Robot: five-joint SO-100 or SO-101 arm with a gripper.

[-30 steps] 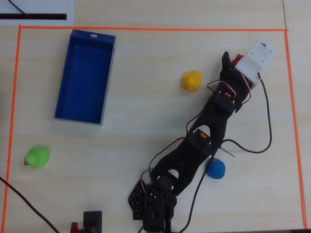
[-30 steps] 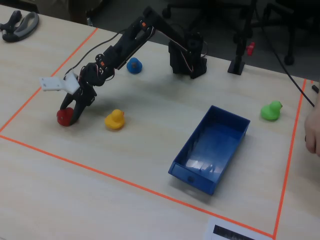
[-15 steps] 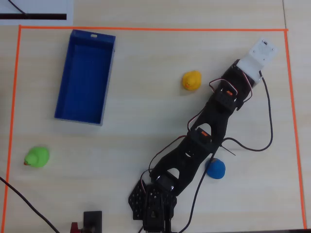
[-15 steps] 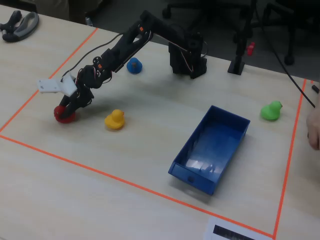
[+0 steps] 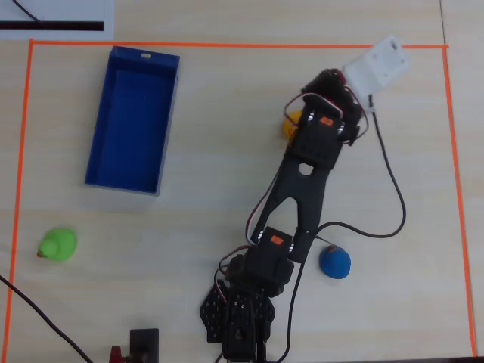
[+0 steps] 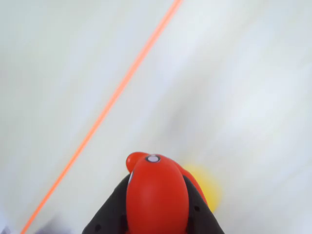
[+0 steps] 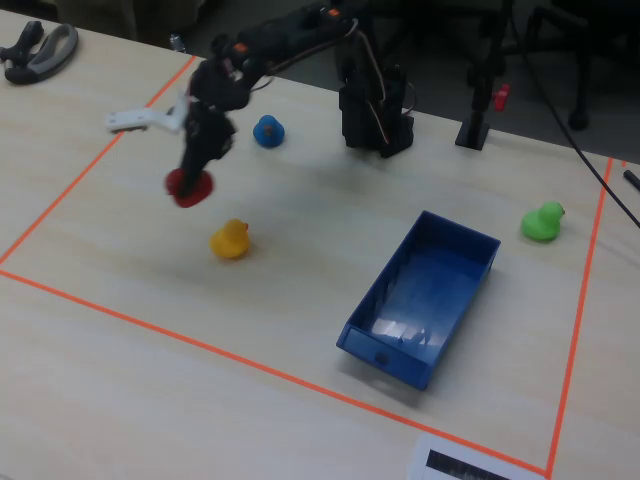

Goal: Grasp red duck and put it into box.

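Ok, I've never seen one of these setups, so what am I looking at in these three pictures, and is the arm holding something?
It is a small black jointed robot arm bolted to a pale wooden table, working inside an orange tape outline. One picture looks straight down from above, one comes from a camera standing off to the side, and the close-up rides on the arm's wrist. The pincer is shut on a small solid-red toy duck, lifted clear of the table. Below it sits a small yellow toy duck. A small blue toy duck lies near the arm's base, and a small green toy duck is off to the far side. The long open-topped blue box is empty.
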